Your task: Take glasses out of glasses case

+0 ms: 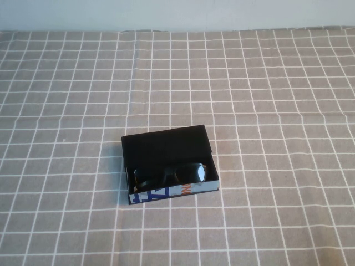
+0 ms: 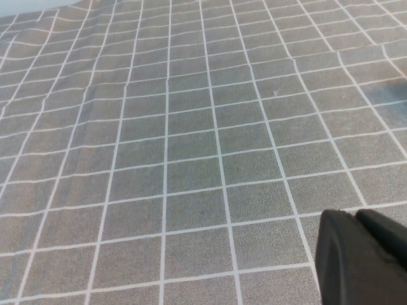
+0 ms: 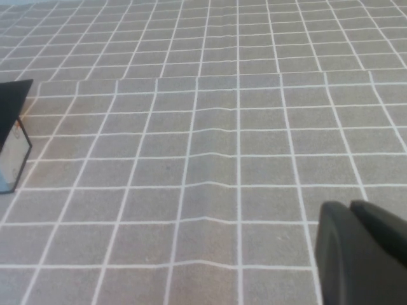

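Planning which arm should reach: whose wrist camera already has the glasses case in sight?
The right one. A corner of the glasses case shows beyond the right pincer; the left pincer faces only checked tablecloth. The glasses lie inside.

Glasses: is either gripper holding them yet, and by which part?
No. The glasses lie untouched in the glasses case; the left gripper and right gripper hang over bare cloth.

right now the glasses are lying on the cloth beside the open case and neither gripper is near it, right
Not quite. The glasses lie inside the open glasses case, at its near end, not on the cloth; the high view shows it. Otherwise correct: the left gripper and right gripper show only in their own wrist views, over bare cloth, away from the case.
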